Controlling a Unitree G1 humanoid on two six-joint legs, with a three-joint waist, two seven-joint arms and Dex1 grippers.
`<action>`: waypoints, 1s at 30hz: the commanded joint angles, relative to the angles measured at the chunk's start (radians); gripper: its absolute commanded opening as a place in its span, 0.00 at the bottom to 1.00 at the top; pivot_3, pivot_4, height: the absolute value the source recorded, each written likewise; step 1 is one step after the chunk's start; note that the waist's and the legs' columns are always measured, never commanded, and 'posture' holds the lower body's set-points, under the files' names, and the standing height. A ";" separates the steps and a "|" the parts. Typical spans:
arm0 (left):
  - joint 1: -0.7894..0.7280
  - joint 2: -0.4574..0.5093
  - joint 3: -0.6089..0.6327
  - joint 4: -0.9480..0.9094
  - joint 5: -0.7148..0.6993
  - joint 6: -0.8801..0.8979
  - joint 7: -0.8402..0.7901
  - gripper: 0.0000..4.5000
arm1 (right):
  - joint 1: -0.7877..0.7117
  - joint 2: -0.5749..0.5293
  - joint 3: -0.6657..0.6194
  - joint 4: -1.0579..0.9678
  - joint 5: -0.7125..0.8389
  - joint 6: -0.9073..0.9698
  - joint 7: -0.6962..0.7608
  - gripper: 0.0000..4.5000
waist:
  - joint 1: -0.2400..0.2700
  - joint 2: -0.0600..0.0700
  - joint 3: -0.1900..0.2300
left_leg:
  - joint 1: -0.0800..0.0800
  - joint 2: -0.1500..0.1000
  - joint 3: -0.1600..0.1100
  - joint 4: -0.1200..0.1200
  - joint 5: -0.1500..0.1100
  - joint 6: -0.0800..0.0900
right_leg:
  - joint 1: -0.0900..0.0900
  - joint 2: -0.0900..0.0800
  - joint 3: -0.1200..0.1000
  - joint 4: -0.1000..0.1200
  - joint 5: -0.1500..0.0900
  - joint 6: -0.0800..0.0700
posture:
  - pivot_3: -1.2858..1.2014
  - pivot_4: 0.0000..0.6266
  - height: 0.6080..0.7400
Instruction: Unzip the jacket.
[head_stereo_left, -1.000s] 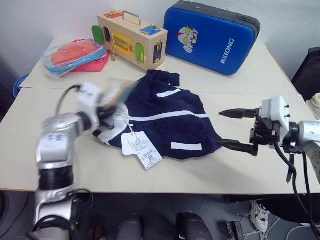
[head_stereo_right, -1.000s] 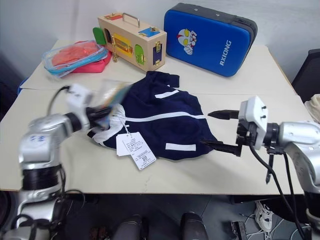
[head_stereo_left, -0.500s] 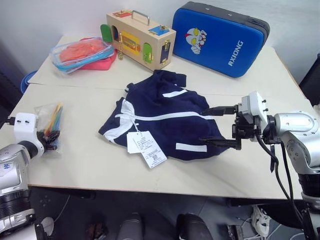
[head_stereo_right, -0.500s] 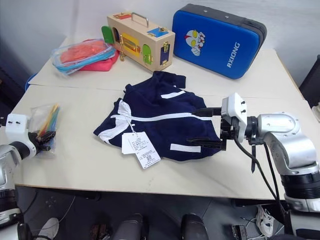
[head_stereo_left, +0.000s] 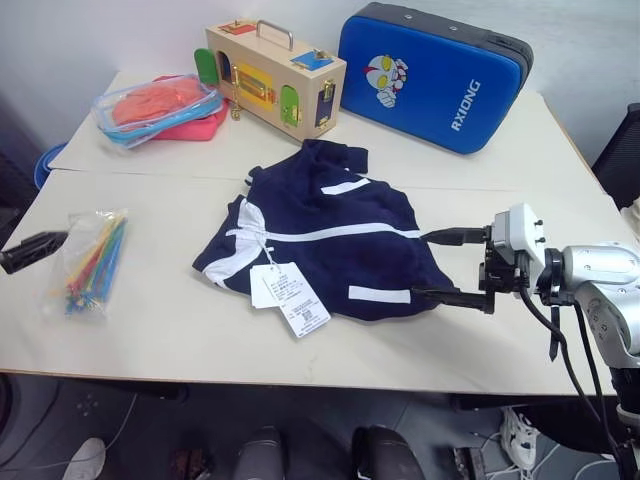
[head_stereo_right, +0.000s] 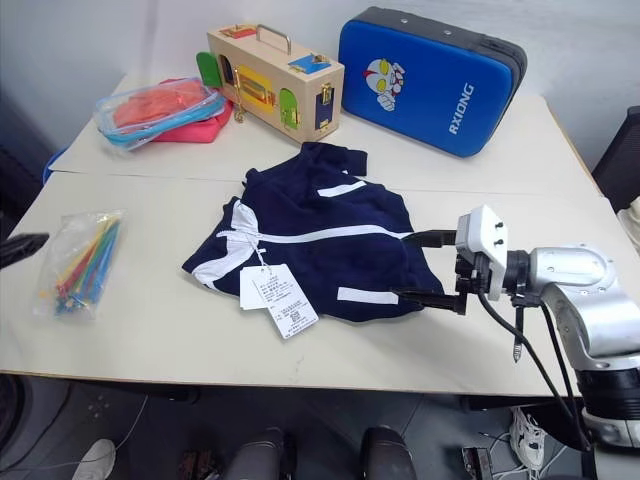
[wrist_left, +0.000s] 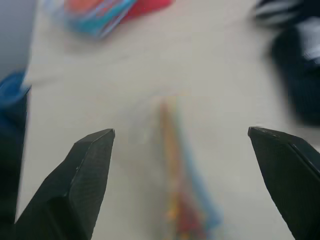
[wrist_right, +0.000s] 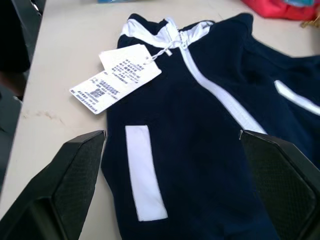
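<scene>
Navy jacket (head_stereo_left: 325, 240) flat | right claw (head_stereo_left: 432, 266) apart beside hem | left claw (wrist_left: 182, 150) apart

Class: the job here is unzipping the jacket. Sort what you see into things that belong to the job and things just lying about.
Belongs to the job: jacket, its white zipper, right gripper.

Just lying about: blue hard case, wooden latch box, bag of coloured sticks, clear pouch.
</scene>
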 joint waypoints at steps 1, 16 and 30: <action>-0.013 0.023 -0.172 -0.221 -0.099 -0.010 -0.070 1.00 | 0.058 -0.033 -0.002 -0.002 -0.107 -0.189 0.031 1.00 | 0.003 0.001 0.000 | 0.000 -0.001 0.000 0.000 0.000 0.000 | 0.000 0.000 0.001 0.000 0.000 0.000 | 0.52 0.24 1.00; -0.282 -0.134 -0.894 0.139 0.637 -0.878 0.091 1.00 | 0.055 0.043 0.122 0.278 -0.500 -0.723 -0.185 1.00 | -0.015 0.002 0.000 | 0.002 0.002 0.012 -0.001 0.000 -0.001 | -0.006 0.004 0.006 0.002 0.000 0.000 | 0.52 0.24 1.00; -0.310 -0.240 -0.914 0.285 0.735 -0.939 0.151 0.66 | -0.093 0.121 0.250 0.501 -0.669 -0.847 -0.371 0.64 | -0.017 0.003 -0.001 | 0.010 0.002 0.011 0.002 0.001 0.000 | 0.001 0.002 0.004 0.007 0.000 0.000 | 0.52 0.24 1.00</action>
